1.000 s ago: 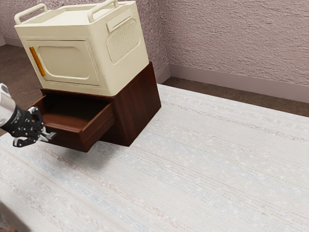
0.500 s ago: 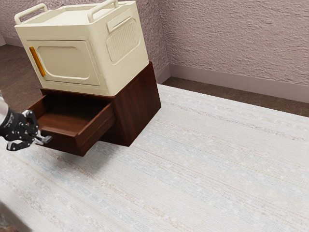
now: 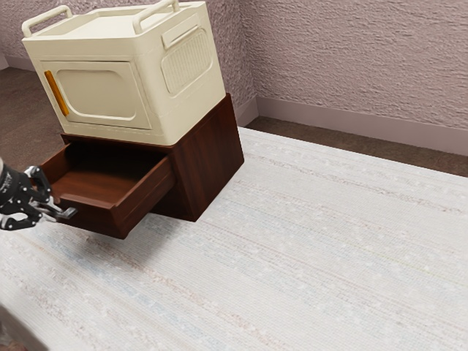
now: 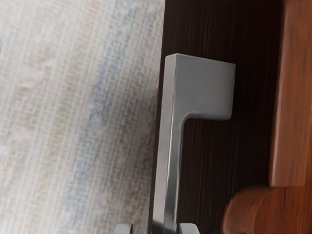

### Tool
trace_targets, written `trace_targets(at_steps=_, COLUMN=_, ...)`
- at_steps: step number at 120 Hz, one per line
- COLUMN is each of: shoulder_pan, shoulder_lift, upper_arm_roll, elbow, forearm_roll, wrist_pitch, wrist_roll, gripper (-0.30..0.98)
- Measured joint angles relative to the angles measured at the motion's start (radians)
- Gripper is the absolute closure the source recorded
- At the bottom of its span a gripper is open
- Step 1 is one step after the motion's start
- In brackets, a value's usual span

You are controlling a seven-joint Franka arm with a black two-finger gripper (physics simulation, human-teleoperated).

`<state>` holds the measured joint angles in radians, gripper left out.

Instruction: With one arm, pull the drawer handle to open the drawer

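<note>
Drawer stands pulled well out of the dark wood cabinet, its reddish-brown inside open to view. Its metal handle is on the front, at the exterior view's left, and the arm's gripper reaches in there from that side. In the wrist view the fingers stand apart, one along each side of the handle's bar; a gap shows between the bar and one of them, so they are loose around it rather than clamped on it. The handle's squared end meets the dark front panel. On the cabinet sits a cream box with two rails on top, a closed door and an orange grip. Pale marks that might be lettering run along the gripper's black body, too small to read. The cabinet rests on a whitish desk streaked with faint colour, near a rough pinkish wall.
</note>
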<state>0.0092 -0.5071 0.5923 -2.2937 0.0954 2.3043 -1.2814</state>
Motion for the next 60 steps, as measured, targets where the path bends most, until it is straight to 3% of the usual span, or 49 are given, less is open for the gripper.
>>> trace_targets(at_steps=21, shoulder_pan=0.02, shoulder_lift=-0.025, upper_arm_roll=-0.01, elbow=0.013, forearm_roll=0.001, wrist_pitch=-0.025, wrist_roll=0.002, gripper=0.61)
trace_targets(at_steps=28, shoulder_pan=0.057, shoulder_lift=-0.028, upper_arm_roll=-0.053, elbow=0.041, forearm_roll=0.003, wrist_pitch=-0.055, wrist_roll=0.002, gripper=0.6)
trace_targets(at_steps=44, shoulder_pan=0.061, shoulder_lift=0.05, upper_arm_roll=-0.222, elbow=0.24, forearm_roll=0.01, wrist_pitch=-0.2, wrist_roll=0.001, gripper=0.38)
trace_targets(at_steps=60, shoulder_pan=-0.012, shoulder_lift=0.197, upper_arm_roll=-0.269, elbow=0.429, forearm_roll=0.006, wrist_pitch=-0.337, wrist_roll=0.002, gripper=0.21)
